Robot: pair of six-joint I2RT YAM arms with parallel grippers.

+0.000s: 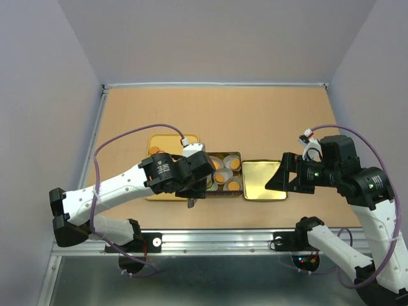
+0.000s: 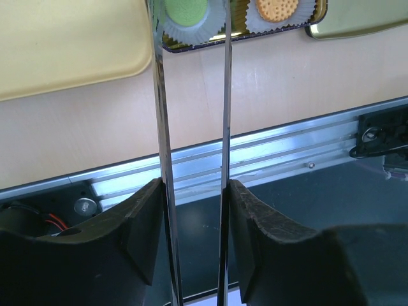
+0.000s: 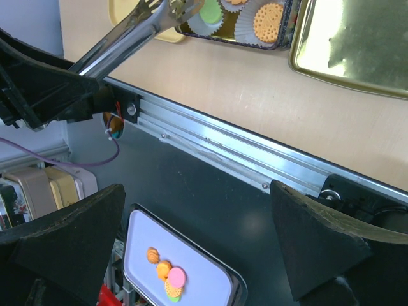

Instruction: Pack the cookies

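- Cookies (image 1: 233, 164): most sit in white paper cups inside the tin (image 3: 255, 43) at mid-table. A few orange ones lie loose near the far-L corner of the yellow tray (image 1: 169, 141).
- Yellow tray: flat on the table (image 1: 255, 121), just L of the tin. L arm crosses over its near half.
- L gripper (image 2: 193, 217): clamped on metal tongs (image 3: 124, 39), 2 thin blades pressed btwn its black fingers. It hovers over the tin's L side.
- Tongs: blades reach fwd to the tin's near-L cup. In the L wrist view, 1 blade runs along each side of the paper cup (image 2: 191, 35). Can't tell if they pinch it.
- Green cookie (image 2: 187, 11): lies flat in that cup, btwn the 2 blade tips.
- Orange cookie (image 2: 277, 7): dotted top, in the next cup to the R, same near row.
- Tin: dark rim, rectangular, cups packed side by side. Top view shows approx 3 orange cookies in its R part. L part hidden by the L gripper.
- Gold lid (image 1: 261, 182): lies open-side up, just R of the tin, shiny inside.
- R gripper (image 3: 197, 217): fingers spread wide, nothing btwn them. It hangs over the lid's R edge.
- Alu rail (image 3: 223, 143): runs along the table's near edge.
- White panel (image 3: 204, 277): dark-rimmed, below table level in the R wrist view. It shows a few orange, pink and green discs. Can't tell if real or a pic.
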